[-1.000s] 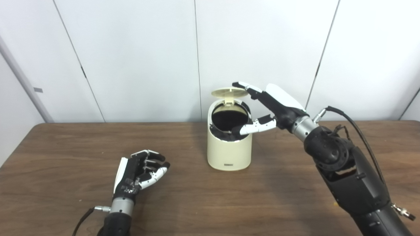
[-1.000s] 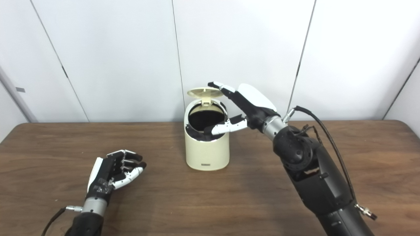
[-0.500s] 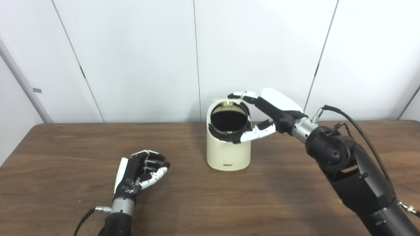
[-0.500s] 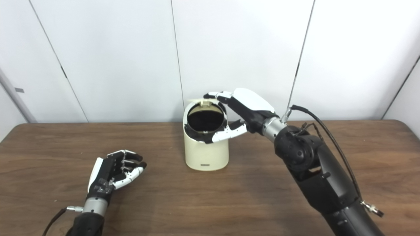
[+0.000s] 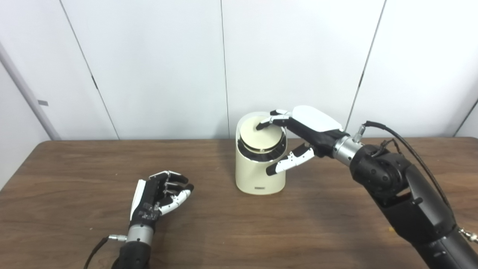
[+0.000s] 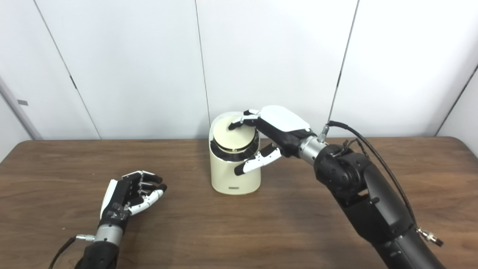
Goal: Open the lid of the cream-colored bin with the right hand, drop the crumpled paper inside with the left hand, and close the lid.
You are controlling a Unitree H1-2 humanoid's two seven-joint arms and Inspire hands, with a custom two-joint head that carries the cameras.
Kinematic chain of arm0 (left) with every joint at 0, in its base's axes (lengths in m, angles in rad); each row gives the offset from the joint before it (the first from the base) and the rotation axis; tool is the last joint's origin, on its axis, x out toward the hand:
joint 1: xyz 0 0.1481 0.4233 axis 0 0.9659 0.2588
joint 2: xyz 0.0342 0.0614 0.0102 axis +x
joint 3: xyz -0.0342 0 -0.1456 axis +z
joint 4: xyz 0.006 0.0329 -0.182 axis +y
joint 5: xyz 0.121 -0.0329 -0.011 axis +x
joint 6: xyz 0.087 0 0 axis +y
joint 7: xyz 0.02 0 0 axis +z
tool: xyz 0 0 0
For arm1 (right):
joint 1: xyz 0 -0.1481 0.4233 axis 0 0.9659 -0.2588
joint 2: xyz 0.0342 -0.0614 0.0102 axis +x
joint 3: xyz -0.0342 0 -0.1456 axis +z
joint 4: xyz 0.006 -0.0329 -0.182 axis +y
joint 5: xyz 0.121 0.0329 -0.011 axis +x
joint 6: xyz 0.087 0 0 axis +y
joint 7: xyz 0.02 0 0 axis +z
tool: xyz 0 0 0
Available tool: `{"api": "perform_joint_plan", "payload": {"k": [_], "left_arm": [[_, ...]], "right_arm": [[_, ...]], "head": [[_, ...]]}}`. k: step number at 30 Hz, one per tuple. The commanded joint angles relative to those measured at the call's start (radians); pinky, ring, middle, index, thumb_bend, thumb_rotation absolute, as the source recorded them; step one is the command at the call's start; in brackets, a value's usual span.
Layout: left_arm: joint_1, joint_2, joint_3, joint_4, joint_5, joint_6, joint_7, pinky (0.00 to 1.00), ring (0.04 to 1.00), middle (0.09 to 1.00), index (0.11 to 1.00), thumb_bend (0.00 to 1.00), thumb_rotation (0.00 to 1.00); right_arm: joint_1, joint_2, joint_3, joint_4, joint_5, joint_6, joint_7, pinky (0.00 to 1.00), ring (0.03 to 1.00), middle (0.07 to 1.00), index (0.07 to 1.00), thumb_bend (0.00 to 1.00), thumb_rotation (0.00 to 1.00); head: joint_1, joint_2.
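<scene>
The cream-colored bin (image 5: 259, 175) stands at the middle of the table, near the wall. Its round lid (image 5: 260, 137) lies down flat over the opening. My right hand (image 5: 298, 130) is open above it, fingertips (image 5: 261, 126) resting on the back of the lid, the thumb hanging beside the bin's right side. My left hand (image 5: 158, 198) hovers above the table to the front left, fingers loosely curled, holding nothing. No crumpled paper shows anywhere.
The brown wooden table (image 5: 239, 228) runs across the whole picture. White wall panels (image 5: 157, 67) rise just behind the bin. A black cable (image 5: 410, 149) loops off my right forearm.
My right hand came down and pushed the raised lid flat onto the bin, covering the dark opening. The left hand has not moved.
</scene>
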Motion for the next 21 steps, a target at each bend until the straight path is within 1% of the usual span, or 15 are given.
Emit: {"api": "perform_joint_plan", "payload": {"k": [1,5,11,15,19,21], "left_arm": [[-0.03,0.001,-0.003,-0.024,0.002,-0.003,0.0,0.43,0.554,0.632,0.498,0.5,0.06],[-0.031,-0.001,-0.005,-0.022,0.001,-0.006,0.001,0.43,0.551,0.63,0.498,0.5,0.06],[-0.029,-0.005,-0.006,-0.029,0.002,0.003,0.003,0.43,0.553,0.632,0.498,0.5,0.06],[-0.026,-0.004,-0.005,-0.034,-0.001,0.006,0.0,0.42,0.549,0.631,0.498,0.5,0.06],[-0.024,-0.002,-0.004,-0.039,0.001,0.012,0.0,0.43,0.555,0.636,0.498,0.5,0.06],[-0.024,-0.002,-0.005,-0.04,0.002,0.012,0.001,0.43,0.554,0.636,0.498,0.5,0.06]], "right_arm": [[-0.031,-0.019,-0.006,-0.023,-0.004,-0.034,0.005,0.88,0.94,0.81,0.781,0.78,0.55],[-0.026,-0.018,-0.011,-0.02,-0.008,-0.041,0.003,0.88,0.939,0.809,0.784,0.77,0.54],[-0.021,-0.02,-0.015,-0.015,-0.008,-0.06,0.002,0.88,0.933,0.807,0.787,0.78,0.57],[-0.012,-0.025,-0.017,-0.021,-0.011,-0.057,0.01,0.86,0.926,0.796,0.781,0.8,0.52],[-0.002,-0.03,-0.018,-0.04,-0.009,-0.036,0.032,0.9,0.934,0.797,0.79,0.78,0.5],[0.004,-0.03,-0.02,-0.046,-0.003,-0.035,0.035,0.9,0.933,0.792,0.788,0.78,0.49]], "head": [[0.0,0.0],[0.002,0.005],[0.004,0.01],[0.003,0.016],[0.003,0.025],[0.003,0.026]]}}
